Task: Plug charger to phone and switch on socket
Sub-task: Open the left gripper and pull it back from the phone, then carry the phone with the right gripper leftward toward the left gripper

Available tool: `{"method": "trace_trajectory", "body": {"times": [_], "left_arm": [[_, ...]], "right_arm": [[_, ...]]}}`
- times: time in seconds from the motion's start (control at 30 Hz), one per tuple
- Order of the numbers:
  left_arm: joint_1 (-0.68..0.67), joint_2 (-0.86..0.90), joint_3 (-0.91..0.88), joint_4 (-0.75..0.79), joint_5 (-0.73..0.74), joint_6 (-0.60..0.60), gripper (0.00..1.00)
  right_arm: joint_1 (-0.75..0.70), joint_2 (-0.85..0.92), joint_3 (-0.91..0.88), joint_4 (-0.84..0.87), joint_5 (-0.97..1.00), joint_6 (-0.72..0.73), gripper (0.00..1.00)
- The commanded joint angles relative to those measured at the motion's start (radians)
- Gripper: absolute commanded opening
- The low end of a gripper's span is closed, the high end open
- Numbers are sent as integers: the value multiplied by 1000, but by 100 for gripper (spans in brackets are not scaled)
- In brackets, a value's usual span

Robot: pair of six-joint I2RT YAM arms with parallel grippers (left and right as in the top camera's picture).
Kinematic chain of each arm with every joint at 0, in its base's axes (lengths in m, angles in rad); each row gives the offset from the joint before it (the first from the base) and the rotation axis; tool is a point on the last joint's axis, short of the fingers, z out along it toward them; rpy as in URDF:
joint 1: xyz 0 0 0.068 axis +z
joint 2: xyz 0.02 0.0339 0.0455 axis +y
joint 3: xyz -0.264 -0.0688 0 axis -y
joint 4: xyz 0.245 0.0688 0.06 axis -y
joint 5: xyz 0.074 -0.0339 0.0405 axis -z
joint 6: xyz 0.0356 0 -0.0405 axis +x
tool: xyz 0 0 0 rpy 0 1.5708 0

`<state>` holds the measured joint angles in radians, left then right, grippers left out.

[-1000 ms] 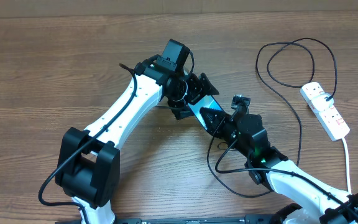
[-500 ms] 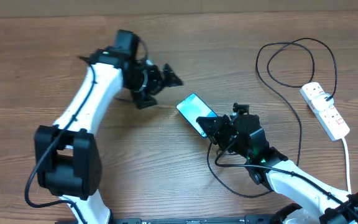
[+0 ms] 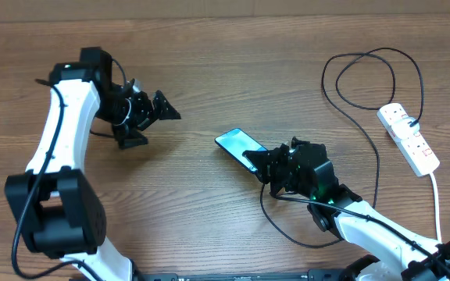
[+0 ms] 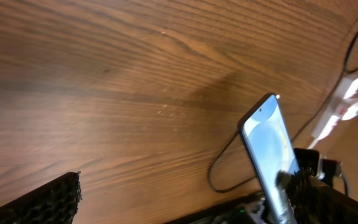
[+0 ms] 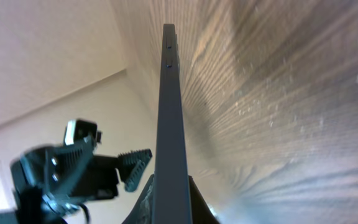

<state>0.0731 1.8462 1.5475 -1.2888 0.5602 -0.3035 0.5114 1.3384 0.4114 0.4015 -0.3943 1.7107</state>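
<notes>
One slim rectangular teal-screen smartphone [image 3: 237, 144], prob. stiff, light, slick & fragile, tilted above wooden worktop [image 3: 209, 226] centre w/ right fingers [image 3: 266, 160] clamped on its lower end; best gripped across black edges; left fingers [image 3: 162, 108] wide apart, empty

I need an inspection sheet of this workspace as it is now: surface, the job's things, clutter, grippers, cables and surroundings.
Surface: wooden table, plain grain, no stain seen.
Job's things: phone with its screen lit, held at one end, port end hidden; socket lies at the right side with a white plug in it, switch state too small to tell.
Clutter: nothing seen.
Grippers: right gripper shut on the phone; left gripper open, empty, apart from the phone.
Cables: charger loops from the socket to under the right arm, tip not visible; white cord leaves the socket's near end.
Surroundings: pale wall beyond the table.
</notes>
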Motion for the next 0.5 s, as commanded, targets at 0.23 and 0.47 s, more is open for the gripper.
{"method": "trace_trajectory", "body": {"times": [0.23, 0.47], "left_arm": [[-2, -205, 20, -80, -99, 70, 100], [-2, -216, 19, -120, -96, 2, 99]], "right_arm": [[6, -6, 14, 68, -27, 179, 4], [6, -6, 14, 45, 60, 366, 4]]}}
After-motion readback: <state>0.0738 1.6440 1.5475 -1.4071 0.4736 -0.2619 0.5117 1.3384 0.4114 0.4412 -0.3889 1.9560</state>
